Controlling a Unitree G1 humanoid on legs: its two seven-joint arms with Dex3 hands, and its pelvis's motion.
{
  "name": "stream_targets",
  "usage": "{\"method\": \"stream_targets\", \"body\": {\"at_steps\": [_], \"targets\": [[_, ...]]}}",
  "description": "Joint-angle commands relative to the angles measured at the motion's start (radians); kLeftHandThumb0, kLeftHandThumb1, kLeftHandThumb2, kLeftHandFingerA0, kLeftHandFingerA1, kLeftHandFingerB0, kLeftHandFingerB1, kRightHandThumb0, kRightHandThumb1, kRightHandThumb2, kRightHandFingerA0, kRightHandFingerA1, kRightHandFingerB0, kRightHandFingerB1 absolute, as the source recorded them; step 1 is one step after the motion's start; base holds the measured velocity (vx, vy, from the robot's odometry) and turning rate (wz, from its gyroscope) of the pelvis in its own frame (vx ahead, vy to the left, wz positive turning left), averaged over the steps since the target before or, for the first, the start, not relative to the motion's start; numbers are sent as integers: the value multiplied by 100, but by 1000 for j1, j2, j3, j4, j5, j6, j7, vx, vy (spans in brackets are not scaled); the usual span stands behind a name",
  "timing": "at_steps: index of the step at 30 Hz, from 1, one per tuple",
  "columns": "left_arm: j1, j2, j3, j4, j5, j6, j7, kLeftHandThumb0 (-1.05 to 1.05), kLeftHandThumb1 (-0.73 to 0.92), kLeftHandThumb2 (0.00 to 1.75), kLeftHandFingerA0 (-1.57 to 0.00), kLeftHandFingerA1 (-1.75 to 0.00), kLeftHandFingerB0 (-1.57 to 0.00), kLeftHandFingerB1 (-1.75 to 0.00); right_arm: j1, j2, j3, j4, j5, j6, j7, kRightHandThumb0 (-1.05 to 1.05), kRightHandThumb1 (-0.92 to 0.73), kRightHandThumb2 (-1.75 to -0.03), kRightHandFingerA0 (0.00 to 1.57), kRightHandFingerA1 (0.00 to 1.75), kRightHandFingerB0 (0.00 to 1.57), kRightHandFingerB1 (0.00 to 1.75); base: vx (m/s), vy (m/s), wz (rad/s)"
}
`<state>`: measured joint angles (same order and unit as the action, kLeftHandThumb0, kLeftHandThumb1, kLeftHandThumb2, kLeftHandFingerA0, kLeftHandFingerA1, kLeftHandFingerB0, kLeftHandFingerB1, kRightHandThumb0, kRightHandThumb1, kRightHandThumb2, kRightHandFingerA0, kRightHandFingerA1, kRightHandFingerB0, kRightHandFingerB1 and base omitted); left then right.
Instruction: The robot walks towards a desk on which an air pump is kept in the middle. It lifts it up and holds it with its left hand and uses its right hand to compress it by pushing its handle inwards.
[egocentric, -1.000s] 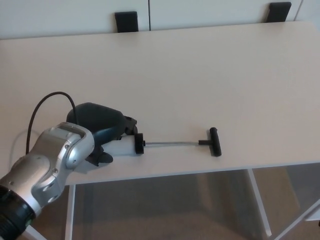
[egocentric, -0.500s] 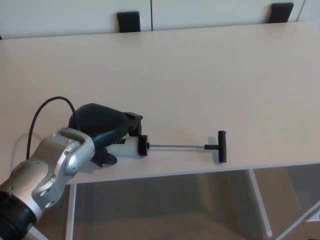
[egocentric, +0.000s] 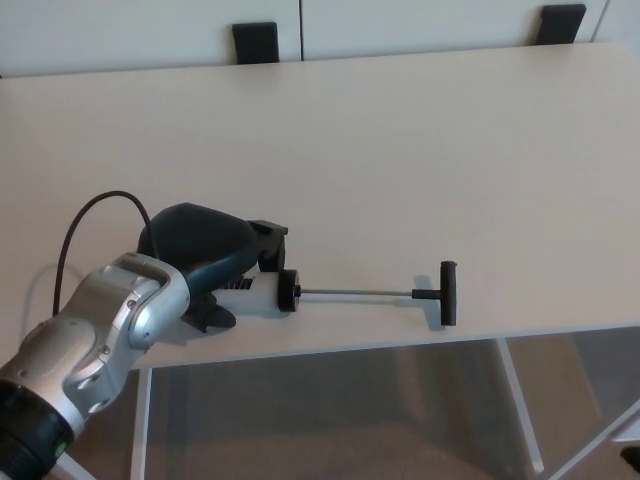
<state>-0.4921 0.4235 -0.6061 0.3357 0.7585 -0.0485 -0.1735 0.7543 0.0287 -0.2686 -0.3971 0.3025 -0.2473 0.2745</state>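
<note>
Left robot hand still gripping air pump, nudged right

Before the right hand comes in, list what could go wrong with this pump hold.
1. The left hand grips only the air pump barrel end; the rod is fully extended toward the T-handle, so that long overhang may tip or twist in the grasp.
2. The pump sits close to the desk's front edge; a slip could drop it to the floor.
3. The right hand is barely in view, so its push may meet the handle off-axis.
</note>
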Motion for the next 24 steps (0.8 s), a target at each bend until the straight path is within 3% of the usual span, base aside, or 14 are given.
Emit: {"method": "stream_targets", "body": {"at_steps": [1,2,3,7,8,14,15,16,17,24], "targets": [[-16,17,46,53,-61,-76,-26,-6,73,53,-65,-162,-46,-142,92,-14,5,-503,235,-47,-32,-26,-65,-59,82,54,64,47,0,0,0],[-16,16,47,53,-61,-76,-26,-6,73,53,-65,-162,-46,-142,93,-13,4,-506,236,-43,-32,-26,-65,-59,82,54,64,47,0,0,0],[-27,-2,77,54,-119,-38,-89,-4,72,62,-76,-154,-62,-141,38,-20,-16,-564,232,-36,-80,-35,-65,-61,86,54,67,45,0,0,0],[-49,-31,132,55,-221,35,-197,-4,72,61,-74,-155,-61,-141,-76,-38,-50,-650,218,-26,-161,-34,-66,-61,84,53,65,44,0,0,0],[-54,-40,152,48,-252,71,-229,-4,72,68,-81,-153,-69,-135,-148,-49,-61,-635,184,-9,-173,-40,-70,-62,74,44,56,39,0,0,0],[-69,-72,215,35,-326,156,-323,-4,73,76,-85,-153,-75,-133,-374,-71,-77,-566,62,120,-235,-49,-68,-62,69,44,54,37,0,0,0],[-84,-71,226,37,-338,177,-352,-8,77,81,-86,-151,-75,-131,-460,-98,-63,-458,24,156,-225,-53,-79,-64,53,48,45,36,0,0,0],[-95,-71,235,38,-347,194,-374,-8,77,81,-86,-151,-75,-131,-526,-117,-52,-377,-4,183,-218,-53,-79,-64,53,48,45,36,0,0,0],[-126,-63,249,43,-361,203,-414,-5,78,80,-86,-150,-74,-131,-651,-148,-32,-158,-37,230,-202,-59,-79,-64,51,46,43,37,0,0,0],[-186,-44,268,78,-396,195,-511,-4,76,82,-91,-158,-76,-138,-765,-151,-18,87,3,273,-177,-58,-79,-64,49,44,39,36,0,0,0]]}}
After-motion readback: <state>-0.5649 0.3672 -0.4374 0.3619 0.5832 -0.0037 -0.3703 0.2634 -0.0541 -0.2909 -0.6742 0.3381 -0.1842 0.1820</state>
